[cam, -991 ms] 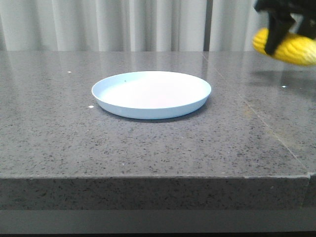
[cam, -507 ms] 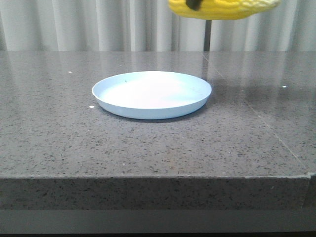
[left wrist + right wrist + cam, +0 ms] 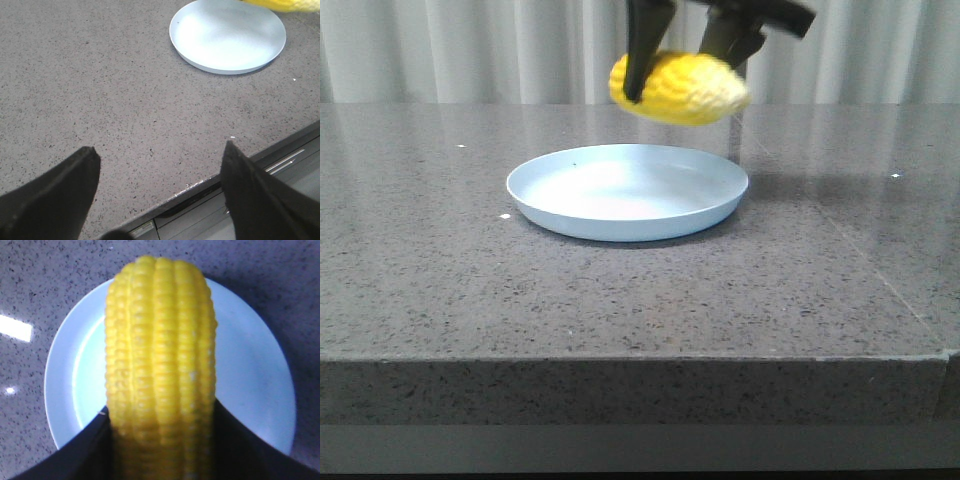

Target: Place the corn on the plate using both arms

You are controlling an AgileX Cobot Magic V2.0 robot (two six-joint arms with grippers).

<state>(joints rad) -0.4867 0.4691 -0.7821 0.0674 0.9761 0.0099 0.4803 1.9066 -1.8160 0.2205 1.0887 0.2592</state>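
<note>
The pale blue plate lies on the grey stone table and holds nothing. My right gripper is shut on the yellow corn and holds it in the air over the plate's far half. In the right wrist view the corn fills the middle between the two dark fingers, with the plate directly below it. My left gripper is open and empty over the table's front edge, well away from the plate. A bit of corn shows beyond the plate there.
The grey speckled table has a front edge near the camera and a seam running along its right part. A pale curtain hangs behind the table.
My right gripper has carried the corn from the far right, leftward, to well above the plate. The plate has not moved.
</note>
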